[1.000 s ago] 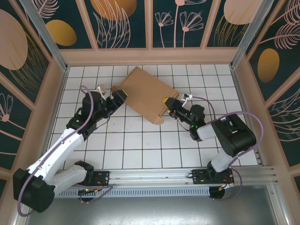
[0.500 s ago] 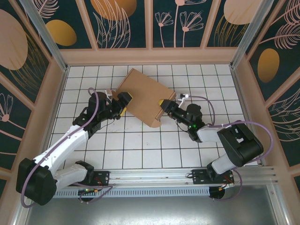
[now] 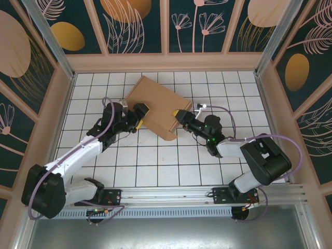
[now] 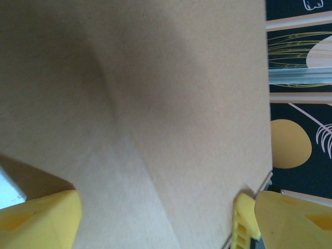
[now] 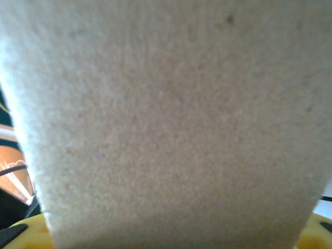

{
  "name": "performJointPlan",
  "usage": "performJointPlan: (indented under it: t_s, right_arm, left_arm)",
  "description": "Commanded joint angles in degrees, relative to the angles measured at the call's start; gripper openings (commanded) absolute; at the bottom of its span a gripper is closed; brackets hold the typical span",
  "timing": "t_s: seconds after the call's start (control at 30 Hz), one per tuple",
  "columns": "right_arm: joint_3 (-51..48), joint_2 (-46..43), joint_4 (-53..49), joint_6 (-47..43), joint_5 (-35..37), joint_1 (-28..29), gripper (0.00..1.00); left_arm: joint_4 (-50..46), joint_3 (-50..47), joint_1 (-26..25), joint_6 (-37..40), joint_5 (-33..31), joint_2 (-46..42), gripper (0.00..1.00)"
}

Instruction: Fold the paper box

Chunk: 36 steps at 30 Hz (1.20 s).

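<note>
The paper box [image 3: 155, 104], plain brown cardboard, is held tilted above the white tiled floor near the back. My left gripper [image 3: 140, 114] is at its near-left edge. In the left wrist view its yellow fingers [image 4: 41, 218] stand wide apart, open, and the cardboard [image 4: 166, 114] fills the space between them. The right pad touches the box's edge. My right gripper [image 3: 181, 115] is at the box's right end. In the right wrist view a cardboard face [image 5: 166, 124] spans the whole gap between its yellow fingers [image 5: 23, 234], which are shut on it.
Patterned walls [image 3: 166, 26] and a metal frame enclose the tiled floor [image 3: 155, 166]. The back wall is about one tile behind the box. Both arms stretch forward from the near rail [image 3: 166, 194], with cables looping over them.
The box has moved a little left and turned slightly. The right gripper moved left with it. The left gripper shifted nearer along the box's left edge, its arm stretching further forward.
</note>
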Motion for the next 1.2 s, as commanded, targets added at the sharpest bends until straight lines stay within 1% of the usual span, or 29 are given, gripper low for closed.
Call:
performJointPlan:
  t_s: [0.0, 0.13, 0.23, 0.4, 0.47, 0.53, 0.6, 0.7, 0.8, 0.9, 0.97, 1.03, 1.1, 1.17]
  right_arm:
    - [1.87, -0.68, 6.78, 3.43, -1.79, 1.32, 0.46]
    - [2.20, -0.58, 8.58, 6.00, -2.92, 2.17, 0.46]
    - [2.32, 0.62, 12.10, 9.29, -3.84, 3.42, 0.46]
    - [3.92, 4.87, 18.63, 15.31, -8.22, 4.96, 0.45]
    - [4.21, 6.32, 20.68, 17.08, -9.50, 5.34, 0.44]
    - [4.32, 7.28, 21.75, 17.79, -10.56, 5.32, 0.43]
    - [4.00, 6.98, 21.06, 17.82, -10.87, 4.80, 0.43]
    - [2.65, 5.21, 19.33, 18.47, -10.70, 2.81, 0.43]
    - [1.14, 2.81, 16.42, 19.25, -10.91, -0.27, 0.43]
    - [1.16, -1.13, 7.78, 16.23, -12.00, -3.61, 0.40]
    - [1.79, -4.06, 0.73, 13.51, -12.82, -5.74, 0.40]
    - [2.46, -6.06, -3.83, 11.55, -14.45, -7.60, 0.40]
    - [3.75, -7.66, -9.33, 9.17, -16.51, -9.53, 0.40]
    - [6.64, -8.90, -19.70, 4.63, -18.83, -11.69, 0.40]
  left_arm:
    - [6.44, -0.03, -0.32, -1.83, -0.56, 2.15, 0.85]
    - [8.43, 0.19, -0.28, -1.79, -1.97, 2.75, 0.85]
    - [10.80, -0.50, -0.28, -1.65, -3.24, 2.51, 0.85]
    - [15.50, -2.74, -0.28, -0.92, -6.36, 0.63, 0.79]
    - [19.19, -4.09, -0.28, -1.25, -6.45, 0.05, 0.77]
    - [20.69, -4.56, -0.28, -1.13, -6.19, -0.07, 0.76]
    - [19.84, -4.40, -0.28, 0.78, -6.37, -0.54, 0.76]
    - [16.63, -4.95, -0.28, 4.40, -8.68, -3.18, 0.78]
    - [12.27, -5.48, -0.28, 9.83, -9.91, -6.63, 0.81]
    - [7.07, -4.84, -0.33, 16.89, -8.82, -9.16, 0.82]
    - [1.51, -2.67, -0.28, 23.73, -7.63, -10.17, 0.81]
    - [-5.24, 0.80, -0.28, 31.00, -8.08, -11.07, 0.80]
    - [-9.97, 3.81, -0.28, 38.39, -8.61, -12.29, 0.76]
    - [-13.20, 6.66, -0.35, 45.75, -8.42, -13.38, 0.72]
